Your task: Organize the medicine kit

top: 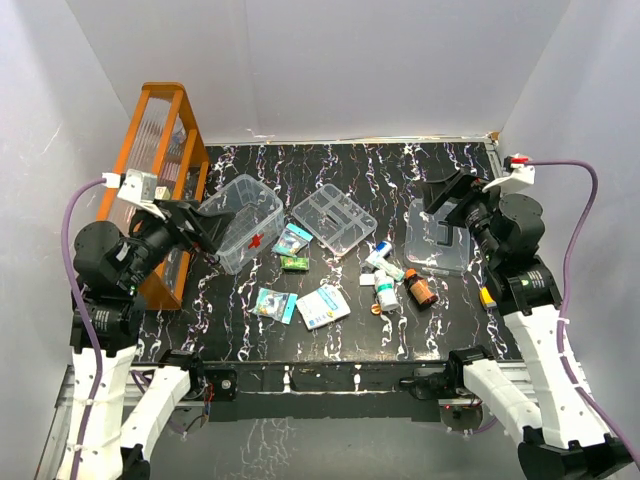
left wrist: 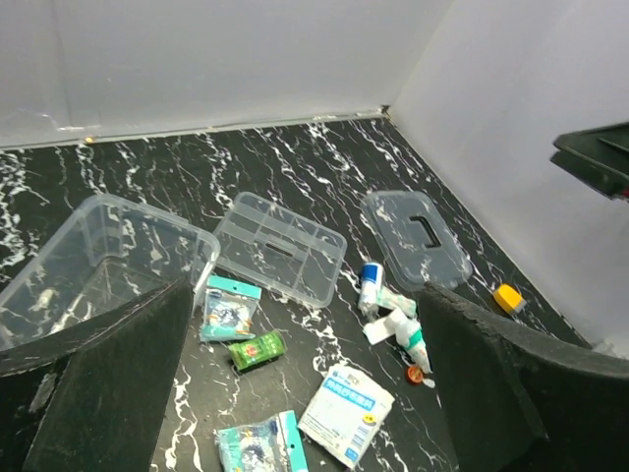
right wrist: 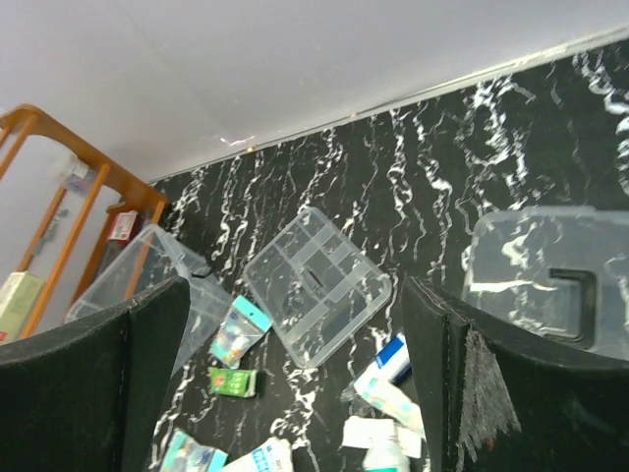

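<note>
Black-padded left gripper: jaws spread wide, empty, just beside the left wall of the kit box.
Black-padded right gripper: also spread and empty, over the far edge of the lid.
Risk, left side: we judge a low sweep could shove the light box askew.
Risk, loose goods: brown bottle with an orange cap, lying just in front of the lid, may roll if nudged.
Clear rectangular plastic box with a red cross: left of centre, open, nothing inside.
Clear divided tray: flat beside the box, compartments bare.
Clear lid with dark handle: flat at the right.
</note>
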`<state>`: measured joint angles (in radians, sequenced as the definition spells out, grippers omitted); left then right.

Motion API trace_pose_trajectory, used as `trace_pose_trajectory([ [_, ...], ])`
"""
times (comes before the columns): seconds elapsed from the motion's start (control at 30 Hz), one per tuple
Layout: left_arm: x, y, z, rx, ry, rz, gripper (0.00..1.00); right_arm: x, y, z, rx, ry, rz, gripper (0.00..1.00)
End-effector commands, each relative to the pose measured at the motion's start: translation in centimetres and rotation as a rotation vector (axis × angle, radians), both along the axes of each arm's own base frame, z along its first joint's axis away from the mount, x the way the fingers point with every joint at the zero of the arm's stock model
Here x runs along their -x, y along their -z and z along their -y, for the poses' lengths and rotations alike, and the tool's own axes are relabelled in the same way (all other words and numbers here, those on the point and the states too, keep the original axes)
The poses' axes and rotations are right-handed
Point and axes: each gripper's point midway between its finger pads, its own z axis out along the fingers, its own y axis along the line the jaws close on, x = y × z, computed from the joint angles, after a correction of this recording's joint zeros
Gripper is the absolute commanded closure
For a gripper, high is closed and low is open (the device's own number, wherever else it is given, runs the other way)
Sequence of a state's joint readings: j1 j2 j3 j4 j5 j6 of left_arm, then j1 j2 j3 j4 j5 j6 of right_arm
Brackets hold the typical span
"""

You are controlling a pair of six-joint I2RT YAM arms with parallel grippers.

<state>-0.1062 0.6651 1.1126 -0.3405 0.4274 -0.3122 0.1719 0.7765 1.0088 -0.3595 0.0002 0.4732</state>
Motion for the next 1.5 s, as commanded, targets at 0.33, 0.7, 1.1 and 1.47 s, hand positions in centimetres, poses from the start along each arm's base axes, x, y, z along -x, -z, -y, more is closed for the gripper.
trace_pose_trajectory([
  [0.33,4.3,1.6,7.1,0.039,0.417,-0.029,0.01,2.2,-0.3,-3.9,-0.125,-0.257,-0.056,0.09],
  [0.7,2.0,6.9,10.4,-0.067,0.465,-0.222,0.01,2.8,1.8,-4.4,-0.171,-0.274,-0.201,0.12],
  [1.1,-8.4,15.0,7.6,-0.319,0.061,-0.472,0.01,3.3,4.5,-4.0,-0.176,-0.241,-0.273,0.19],
  [1.47,-17.7,21.1,4.7,-0.346,-0.105,-0.627,0.01,2.7,7.7,-5.0,-0.112,-0.333,-0.317,0.14],
])
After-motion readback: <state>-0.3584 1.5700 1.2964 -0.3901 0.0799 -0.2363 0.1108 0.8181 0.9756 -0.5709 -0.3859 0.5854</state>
